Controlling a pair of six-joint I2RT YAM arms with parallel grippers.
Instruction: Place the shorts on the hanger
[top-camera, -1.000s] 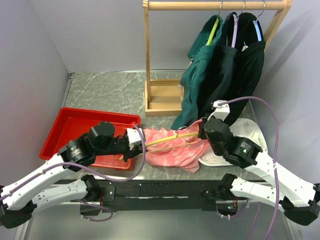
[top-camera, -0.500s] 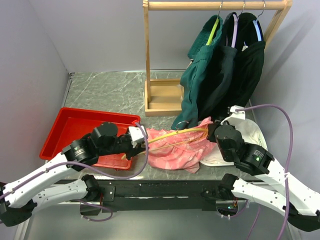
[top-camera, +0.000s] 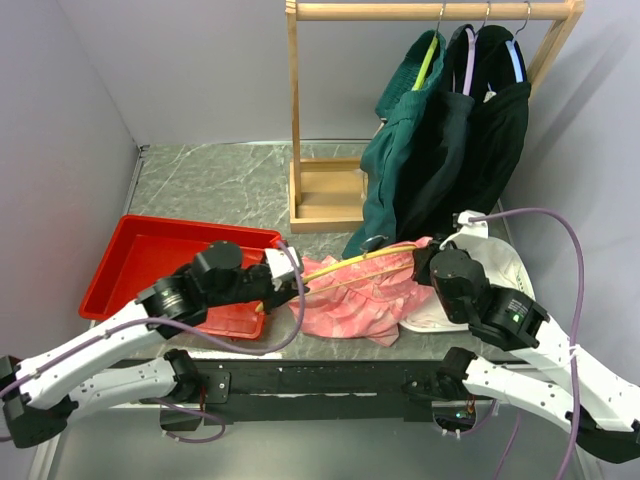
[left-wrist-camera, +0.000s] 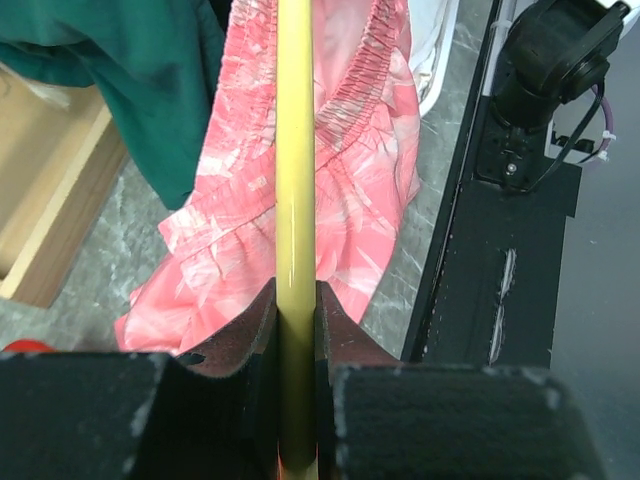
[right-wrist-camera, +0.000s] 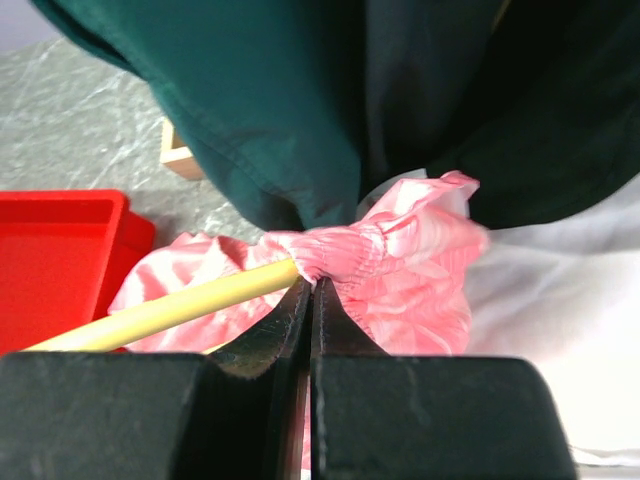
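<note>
Rightward goes the right claw (top-camera: 425, 262) since a second back, dragging a pinch of the shorts (top-camera: 350, 300) with it. The left claw (top-camera: 290, 285) has pushed in from the tray (top-camera: 190, 228) side, tipping the hanger (top-camera: 360, 265) up.

Grips now: the left claw is clamped on the hanger's yellow bar, which runs straight out between its pads in the wrist view. The right claw is closed tight on the gathered waistband, which bunches up just past its tips. The hanger's far end meets that same bunch.

Where are we? Partway, I'd say. Both pieces are in hand and brought together, but the shorts aren't hung. Most of the pink fabric sprawls on the worktop (top-camera: 220, 185) along its front edge, right of centre, under the bar. One corner lies against the white cloth (top-camera: 500, 265), and the dark garments (top-camera: 430, 170) hang just behind.

Whether the bar's tip has gone inside the waistband or only sits against it, the folds hide that; it may be just entering.

What's left is getting the waistband properly over the bar so the shorts ride on it.
</note>
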